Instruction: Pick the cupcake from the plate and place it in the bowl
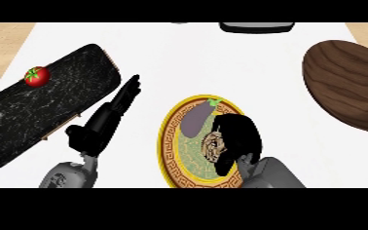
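Now I start from the biggest thing: the white counter top [215,58] carries a long black marbled board [57,102] at the left, with a small red tomato [37,76] on it. At the far right lies a dark brown wooden bowl [338,83]. Near me is the round yellow patterned plate [173,141]. My right hand [233,141] is curled over the brown cupcake [213,146] on this plate, so I judge I am at the grasping step. My left hand [108,119] rests with straight fingers, holding nothing. Next I must lift and carry to the right, to the bowl.
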Controlling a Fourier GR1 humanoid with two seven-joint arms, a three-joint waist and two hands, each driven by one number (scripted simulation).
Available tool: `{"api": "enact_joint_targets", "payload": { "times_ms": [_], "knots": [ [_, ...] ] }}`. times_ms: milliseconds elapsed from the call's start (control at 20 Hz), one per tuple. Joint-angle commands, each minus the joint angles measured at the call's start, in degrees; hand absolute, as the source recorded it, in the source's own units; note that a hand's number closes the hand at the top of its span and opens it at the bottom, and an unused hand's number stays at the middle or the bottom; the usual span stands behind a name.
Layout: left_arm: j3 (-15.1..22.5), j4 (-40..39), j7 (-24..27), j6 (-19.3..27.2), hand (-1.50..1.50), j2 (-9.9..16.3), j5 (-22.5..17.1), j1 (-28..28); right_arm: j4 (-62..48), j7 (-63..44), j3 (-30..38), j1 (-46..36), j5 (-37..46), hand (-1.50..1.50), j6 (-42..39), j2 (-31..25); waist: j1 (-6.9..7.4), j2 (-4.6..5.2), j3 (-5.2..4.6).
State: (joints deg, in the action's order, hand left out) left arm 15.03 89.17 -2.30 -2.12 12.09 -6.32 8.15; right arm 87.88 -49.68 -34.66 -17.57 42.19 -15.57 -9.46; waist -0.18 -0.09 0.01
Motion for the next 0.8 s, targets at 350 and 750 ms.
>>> {"api": "enact_joint_targets", "payload": {
  "times_ms": [350,750],
  "knots": [
    [-0.7,1.3,0.4,-1.0,0.0,0.2,-0.3,-1.0,6.5,43.8,4.7,6.6,-0.9,1.5,3.2,-33.4,-0.11,0.12,0.11],
    [-3.2,2.3,-1.4,-1.8,0.0,1.4,-1.6,-1.0,18.6,43.6,19.9,13.2,-5.4,1.5,16.3,-34.4,-1.26,-0.31,0.05]
  ]
}}
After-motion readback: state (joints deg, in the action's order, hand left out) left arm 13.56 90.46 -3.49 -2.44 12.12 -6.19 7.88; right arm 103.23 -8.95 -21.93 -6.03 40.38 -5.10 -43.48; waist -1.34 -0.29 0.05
